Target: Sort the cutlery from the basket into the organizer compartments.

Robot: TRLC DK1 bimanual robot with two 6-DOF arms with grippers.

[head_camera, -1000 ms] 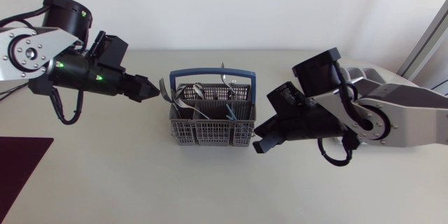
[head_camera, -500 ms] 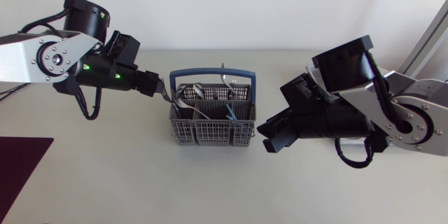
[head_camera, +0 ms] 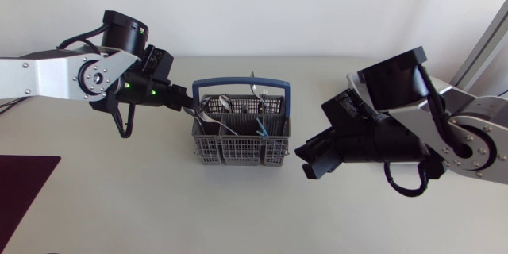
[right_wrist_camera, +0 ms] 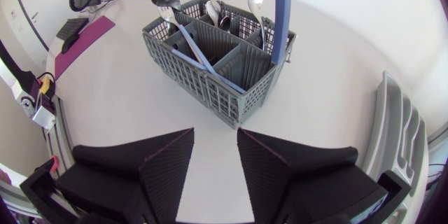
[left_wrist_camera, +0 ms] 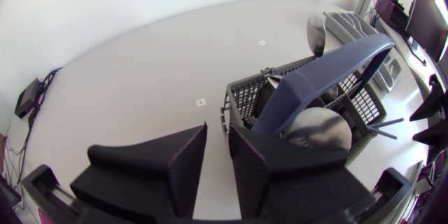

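Note:
The grey cutlery basket (head_camera: pixel 238 149) with a blue handle stands mid-table and holds several forks and spoons. A fork (head_camera: pixel 185 98) leans out over its left rim. My left gripper (head_camera: pixel 189 104) sits at that fork. In the left wrist view its fingers (left_wrist_camera: pixel 183 161) stand a narrow gap apart, with only bare table in between and the basket (left_wrist_camera: pixel 364 105) ahead. My right gripper (head_camera: pixel 305 163) hovers open and empty just right of the basket (right_wrist_camera: pixel 210 91). The grey organizer (right_wrist_camera: pixel 397 133) lies beside my right arm.
A dark red mat (head_camera: pixel 24 181) lies at the table's front left corner. Spoon bowls (left_wrist_camera: pixel 318 129) and blue-handled pieces (head_camera: pixel 260 124) stick up inside the basket. The organizer (left_wrist_camera: pixel 350 22) shows beyond the basket in the left wrist view.
My left arm has swung right to the basket's left rim and its fingers have narrowed but hold nothing yet. The right gripper has opened and drawn back slightly to the right.

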